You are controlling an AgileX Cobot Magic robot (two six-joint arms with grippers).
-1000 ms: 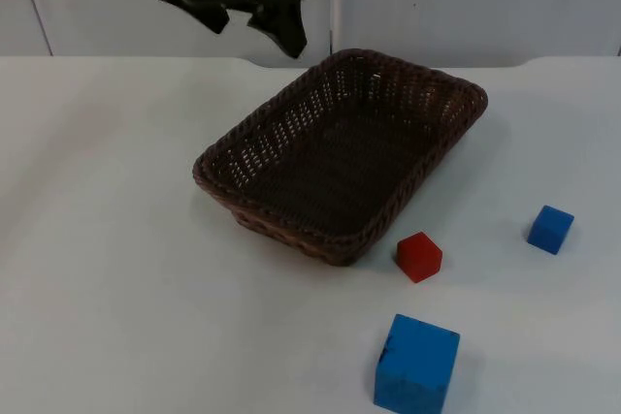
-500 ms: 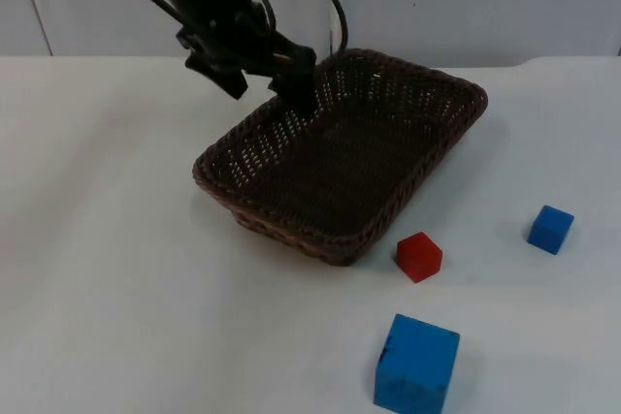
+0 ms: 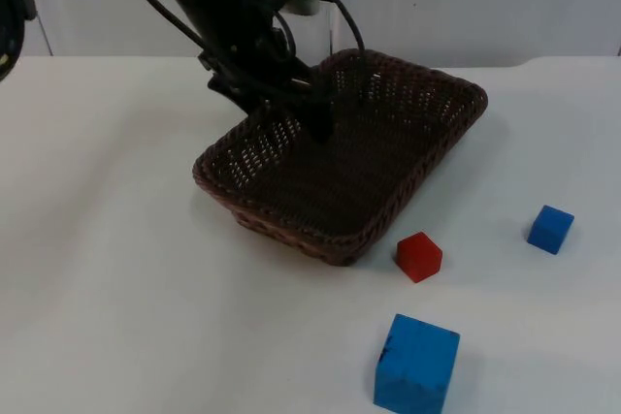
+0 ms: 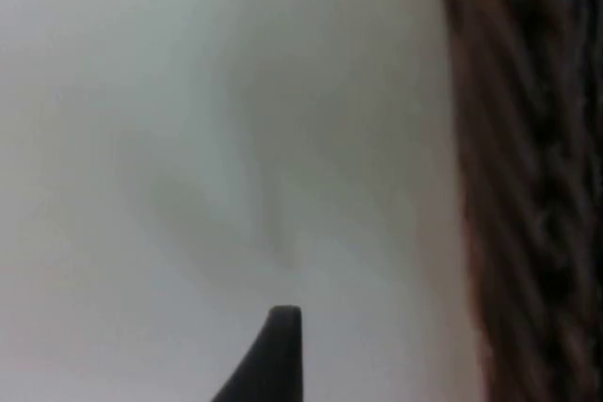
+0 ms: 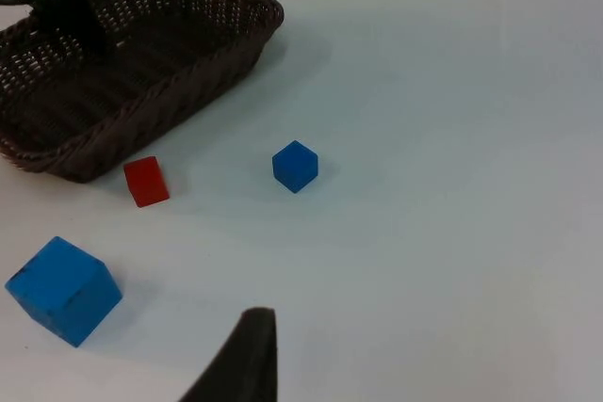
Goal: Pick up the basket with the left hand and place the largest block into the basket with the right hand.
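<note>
The basket (image 3: 344,167) is a dark brown woven tray, rectangular with rounded corners, low slanted walls and an open-weave band under a braided rim. It sits flat on the white table (image 3: 107,278), turned so its long axis runs from about 8 o'clock to 2 o'clock in the top view.

The left gripper (image 3: 281,113) hangs over the basket's 10 o'clock long wall, one dark finger reaching down inside the rim and the other on the outer side, so the claw is spread astride the wall; whether it presses the weave I cannot tell. In the left wrist view a fingertip (image 4: 275,355) stands over bare table, just beside the blurred brown rim (image 4: 528,176).

The large blue block (image 3: 416,364), a clean-edged cube, stands on the table at 5 o'clock from the basket, well apart from it. A red block (image 3: 419,257) lies just beside the basket's near corner, and a small blue block (image 3: 551,229) lies at 3 o'clock from the red one.

The right gripper (image 5: 247,355) waits above the table, looking onto all three blocks; whether its claw is spread or pressed together I cannot tell.
</note>
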